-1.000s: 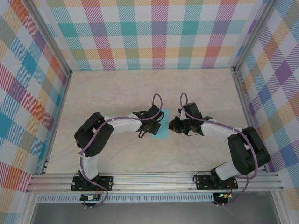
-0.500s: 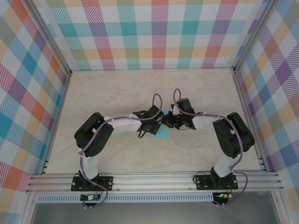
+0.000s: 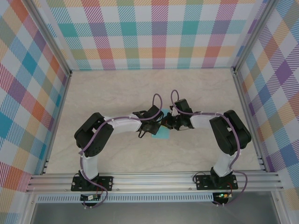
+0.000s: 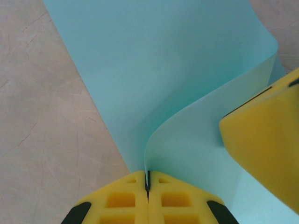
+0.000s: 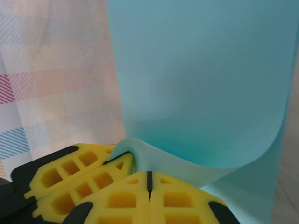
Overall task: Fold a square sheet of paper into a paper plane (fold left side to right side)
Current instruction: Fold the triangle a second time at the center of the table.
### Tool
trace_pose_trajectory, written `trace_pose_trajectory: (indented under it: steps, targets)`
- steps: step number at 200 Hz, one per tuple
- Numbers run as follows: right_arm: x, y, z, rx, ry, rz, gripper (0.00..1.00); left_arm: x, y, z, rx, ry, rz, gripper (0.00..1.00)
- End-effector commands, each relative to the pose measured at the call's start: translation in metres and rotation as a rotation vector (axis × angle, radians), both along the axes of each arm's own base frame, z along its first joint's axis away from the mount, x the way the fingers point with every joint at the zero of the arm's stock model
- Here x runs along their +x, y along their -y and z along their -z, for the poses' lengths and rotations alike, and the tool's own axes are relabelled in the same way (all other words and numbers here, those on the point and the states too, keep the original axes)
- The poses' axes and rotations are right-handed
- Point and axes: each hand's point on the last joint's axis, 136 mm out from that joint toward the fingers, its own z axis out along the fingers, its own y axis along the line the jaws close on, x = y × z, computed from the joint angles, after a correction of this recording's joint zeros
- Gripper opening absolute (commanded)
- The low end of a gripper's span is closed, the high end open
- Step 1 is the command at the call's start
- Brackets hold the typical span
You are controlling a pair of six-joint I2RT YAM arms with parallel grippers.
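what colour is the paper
The paper is plain turquoise, with no marks. It shows best in the left wrist view.

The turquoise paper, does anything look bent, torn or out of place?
The sheet of paper isn't flat: one edge, pinched in the shut left gripper, lifts and curls over the rest. That suits a fold under way; no tear shows.

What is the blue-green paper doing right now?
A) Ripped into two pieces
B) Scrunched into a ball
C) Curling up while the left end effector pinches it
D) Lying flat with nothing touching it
C: the turquoise paper bends up in a smooth curve, its edge nipped between the closed yellow fingers of the left end effector.
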Motion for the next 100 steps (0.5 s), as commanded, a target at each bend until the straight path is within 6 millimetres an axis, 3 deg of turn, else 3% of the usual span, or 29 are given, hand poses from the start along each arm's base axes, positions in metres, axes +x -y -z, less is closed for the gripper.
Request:
trace_pose_trajectory:
  steps: [1,100]
  targets:
    - [0.001,0.001,0.006,-0.044,0.009,-0.020,0.03,-0.009,-0.019,0.016,0.059,-0.053,-0.010,0.00]
    - [-0.005,0.013,0.022,-0.131,-0.017,-0.029,0.03,-0.009,-0.021,0.015,0.067,-0.050,-0.008,0.00]
